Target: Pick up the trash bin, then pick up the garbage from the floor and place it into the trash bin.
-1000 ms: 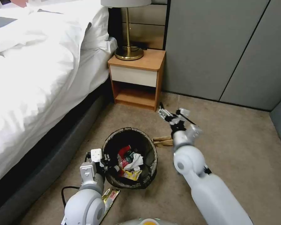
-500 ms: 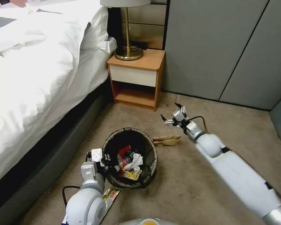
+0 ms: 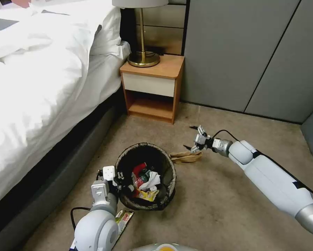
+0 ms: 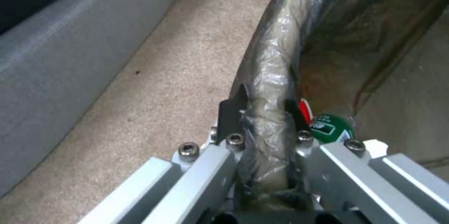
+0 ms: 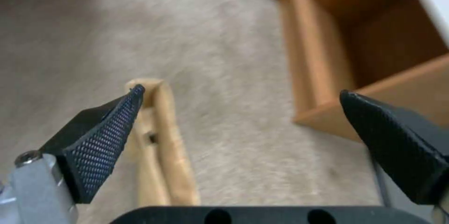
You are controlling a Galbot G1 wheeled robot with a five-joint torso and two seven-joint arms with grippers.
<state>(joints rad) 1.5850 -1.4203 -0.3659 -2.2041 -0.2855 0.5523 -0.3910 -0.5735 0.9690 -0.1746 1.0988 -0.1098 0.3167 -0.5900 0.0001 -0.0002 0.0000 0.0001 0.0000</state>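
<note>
Two end effectors: left point(image 4: 264, 111) clamps trash bin point(image 3: 146, 150) rim; right point(image 3: 192, 138) wide above tan paper point(image 3: 186, 157).

Beige carpet point(image 3: 254, 195), white bed point(image 3: 41, 87), wooden nightstand point(image 3: 153, 87), grey wall panels point(image 3: 240, 52).

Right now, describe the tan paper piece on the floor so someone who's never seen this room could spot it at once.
Start at the nightstand beside the bed. On the carpet in front of it stands the bin; the paper lies flat just beyond its rim, under the open right pincer. It is the only tan litter there, folded and long; the wrapper by the left arm is colourful.
</note>
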